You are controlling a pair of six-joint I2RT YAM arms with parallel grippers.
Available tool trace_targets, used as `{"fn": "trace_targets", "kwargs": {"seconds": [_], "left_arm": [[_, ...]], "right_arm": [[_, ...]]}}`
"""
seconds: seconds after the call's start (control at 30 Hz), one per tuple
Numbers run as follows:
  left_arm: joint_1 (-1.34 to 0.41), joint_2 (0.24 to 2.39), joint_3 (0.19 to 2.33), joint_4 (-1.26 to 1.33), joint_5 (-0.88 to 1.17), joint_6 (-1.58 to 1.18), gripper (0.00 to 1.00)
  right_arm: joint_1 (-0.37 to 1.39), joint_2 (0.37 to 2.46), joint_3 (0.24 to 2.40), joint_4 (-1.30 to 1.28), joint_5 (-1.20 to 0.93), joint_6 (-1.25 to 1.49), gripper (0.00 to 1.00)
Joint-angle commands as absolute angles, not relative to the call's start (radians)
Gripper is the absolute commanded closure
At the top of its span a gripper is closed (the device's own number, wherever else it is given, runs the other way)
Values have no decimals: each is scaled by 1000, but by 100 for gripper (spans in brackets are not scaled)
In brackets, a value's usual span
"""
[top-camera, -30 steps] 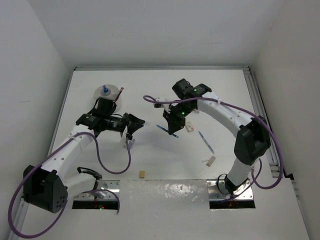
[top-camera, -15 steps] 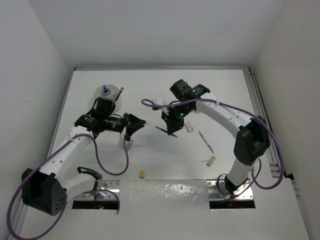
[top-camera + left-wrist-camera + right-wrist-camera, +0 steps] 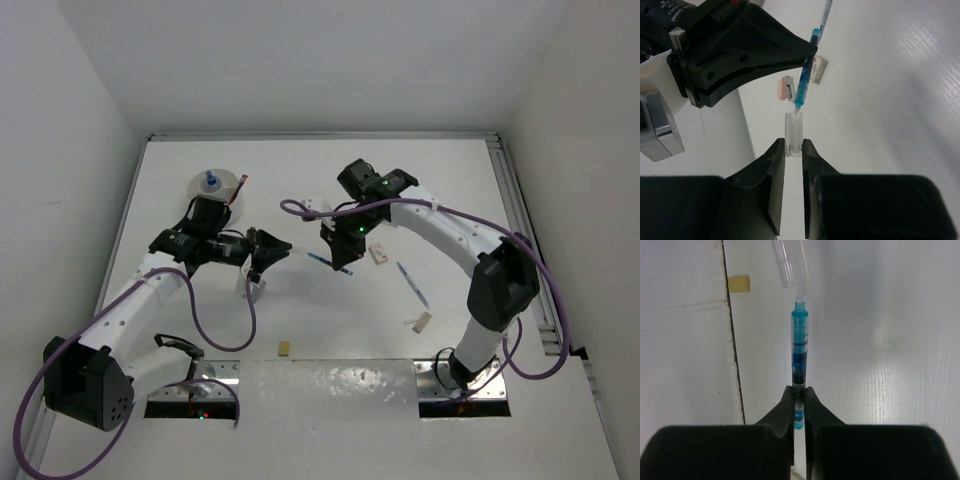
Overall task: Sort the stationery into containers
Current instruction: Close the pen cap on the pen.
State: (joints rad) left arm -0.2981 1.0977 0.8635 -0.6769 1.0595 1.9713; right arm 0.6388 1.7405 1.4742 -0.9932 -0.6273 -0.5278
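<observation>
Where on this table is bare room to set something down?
Bare: the far strip between the white bowl and the right rail; also the near middle between the tan block and the white block. Crowded: the centre, where the left gripper with the clear cap and the right gripper with the blue pen meet.

the white table point(image 3: 330, 165) carried a low round white bowl point(image 3: 197, 180) near its far left corner; a tan block point(image 3: 285, 348) lay toward the near edge; a whitish block point(image 3: 421, 322) lay off to the right, a blue pen point(image 3: 411, 283) just beyond it; a pink eraser point(image 3: 784, 89) and a small white piece point(image 3: 819, 70) lay near each other around the middle
</observation>
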Motion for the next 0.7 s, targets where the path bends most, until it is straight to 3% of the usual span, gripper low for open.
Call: {"fn": "trace_targets", "kwargs": {"seconds": [0.0, 0.67], "left_arm": [[-299, 1092, 880, -681, 1124, 2060, 100], [-307, 1115, 874, -594, 1129, 1962, 100]], "right_arm": [[649, 1735, 1517, -957, -643, -554, 100], [660, 1706, 1505, -968, -652, -604, 100]]}}
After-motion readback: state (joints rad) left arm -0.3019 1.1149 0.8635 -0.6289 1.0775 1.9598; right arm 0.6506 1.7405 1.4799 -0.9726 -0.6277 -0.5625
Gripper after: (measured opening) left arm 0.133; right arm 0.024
